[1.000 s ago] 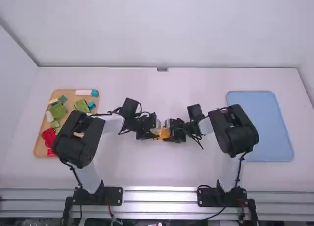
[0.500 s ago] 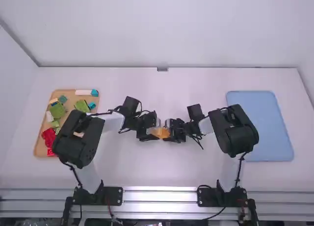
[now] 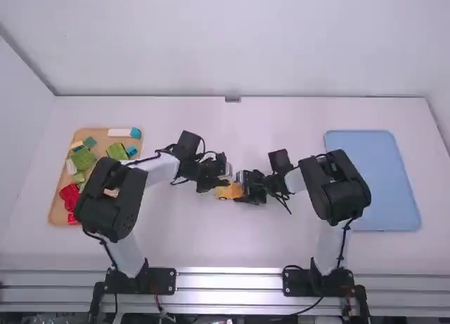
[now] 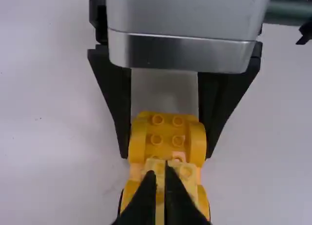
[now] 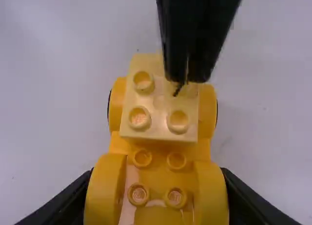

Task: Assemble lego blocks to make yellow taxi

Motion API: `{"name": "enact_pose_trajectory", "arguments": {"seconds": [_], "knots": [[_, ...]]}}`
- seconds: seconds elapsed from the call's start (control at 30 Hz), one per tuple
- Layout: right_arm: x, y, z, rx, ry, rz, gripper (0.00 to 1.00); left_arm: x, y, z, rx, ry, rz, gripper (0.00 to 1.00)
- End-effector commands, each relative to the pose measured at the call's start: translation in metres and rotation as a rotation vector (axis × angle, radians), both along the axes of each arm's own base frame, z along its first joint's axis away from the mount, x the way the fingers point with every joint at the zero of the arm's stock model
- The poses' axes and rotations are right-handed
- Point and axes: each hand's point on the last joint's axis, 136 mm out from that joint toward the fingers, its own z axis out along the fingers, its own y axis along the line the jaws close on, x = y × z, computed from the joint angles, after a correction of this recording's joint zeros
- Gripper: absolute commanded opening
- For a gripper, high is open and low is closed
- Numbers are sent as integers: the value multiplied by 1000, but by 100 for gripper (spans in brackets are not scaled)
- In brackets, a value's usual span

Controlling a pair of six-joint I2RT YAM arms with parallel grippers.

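Yellow car base point(image 5: 158, 149): one end cut off by bottom edge, right wrist view. Pale yellow block point(image 5: 158, 125) on base: part hidden behind left gripper point(image 3: 223, 183); that gripper's fingers blur over base, left wrist view. Right gripper point(image 3: 240, 189) at base: fingers partly hidden by it, right wrist view. Wooden tray point(image 3: 102, 143) well left of base: partly behind left arm point(image 3: 112, 204); studs too small to count.

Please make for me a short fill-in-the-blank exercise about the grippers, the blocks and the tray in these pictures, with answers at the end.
1. The right gripper holds the yellow car base ____ its two fingers.
2. The pale block sits ____ the car base.
3. The left gripper is ____, its fingertips together.
4. The tray at the high view's right is coloured ____.

between; on top of; shut; blue
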Motion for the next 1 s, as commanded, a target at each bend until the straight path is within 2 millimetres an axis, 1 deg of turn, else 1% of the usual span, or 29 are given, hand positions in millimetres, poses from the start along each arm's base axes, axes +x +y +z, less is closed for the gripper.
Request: {"name": "enact_pose_trajectory", "arguments": {"seconds": [0.0,0.17,0.23,0.3,0.33,0.43,0.6,0.73,0.8,0.97], "knots": [[0,-2,1,-9,0,-9,58,-6,-5,10,-32,-5,-22,2],[0,-2,1,-9,1,-9,58,-15,-1,-4,-13,27,-17,2],[0,-2,1,-9,1,-9,58,-18,6,-16,40,44,7,2],[0,-2,1,-9,1,-9,58,-18,11,-22,78,60,33,2],[0,-2,1,-9,1,-9,58,-16,19,-29,138,80,75,2],[0,-2,1,-9,0,-9,58,-15,26,-35,187,97,114,2],[0,-2,1,-9,0,-9,58,-20,27,-41,193,114,112,2],[0,-2,1,-9,1,-9,58,-23,31,-56,216,150,136,2],[0,-2,1,-9,1,-9,58,-25,36,-64,250,171,161,2],[0,-2,1,-9,1,-9,58,-25,47,-73,325,173,182,2]]}}
